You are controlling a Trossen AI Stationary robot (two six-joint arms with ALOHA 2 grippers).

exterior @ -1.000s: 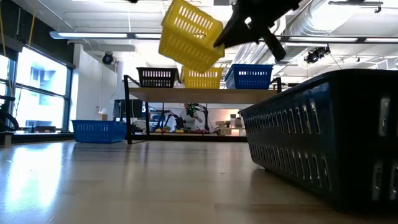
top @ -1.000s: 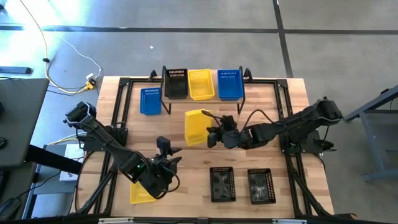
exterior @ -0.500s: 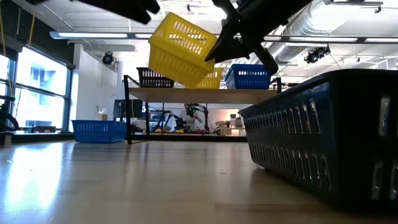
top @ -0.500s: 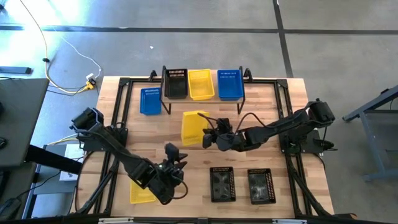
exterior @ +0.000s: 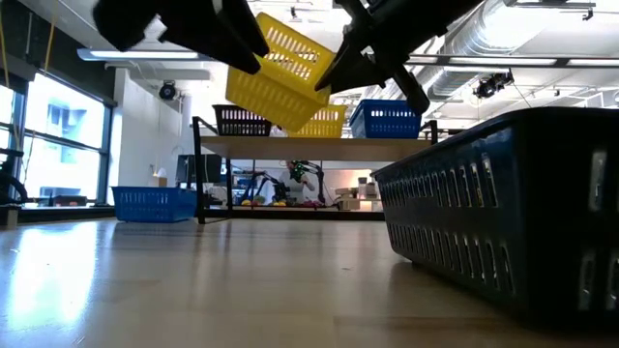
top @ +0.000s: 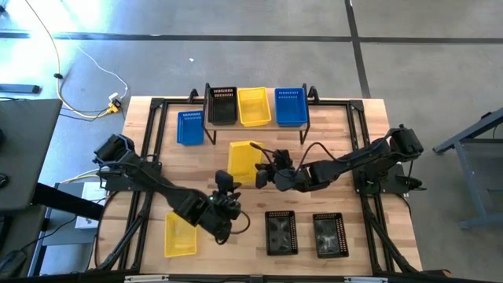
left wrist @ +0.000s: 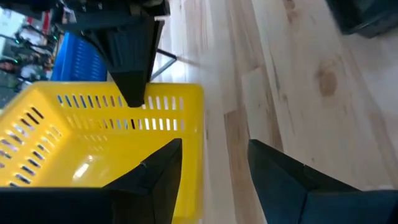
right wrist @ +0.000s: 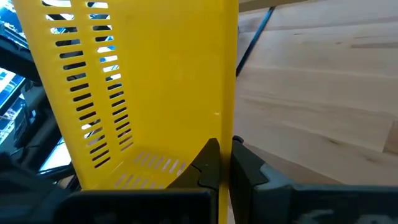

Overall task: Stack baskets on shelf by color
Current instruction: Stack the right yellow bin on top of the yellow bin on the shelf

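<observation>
Since a second ago: carried yellow basket (top: 244,160) shifted slightly toward 9 o'clock; left gripper (top: 228,206) advanced toward table centre, fingers parted, empty. Right gripper (top: 261,167) pinched on basket's 3 o'clock rim, basket tilted, airborne. Shelf (top: 256,122) at 12 o'clock from basket; right arm nearer.

We log a wooden tabletop (top: 330,130) on a black frame, grey concrete floor (top: 236,55), a yellow cable (top: 47,35) and white cable (top: 94,75) beside it, and a grey side table (top: 20,153).
</observation>
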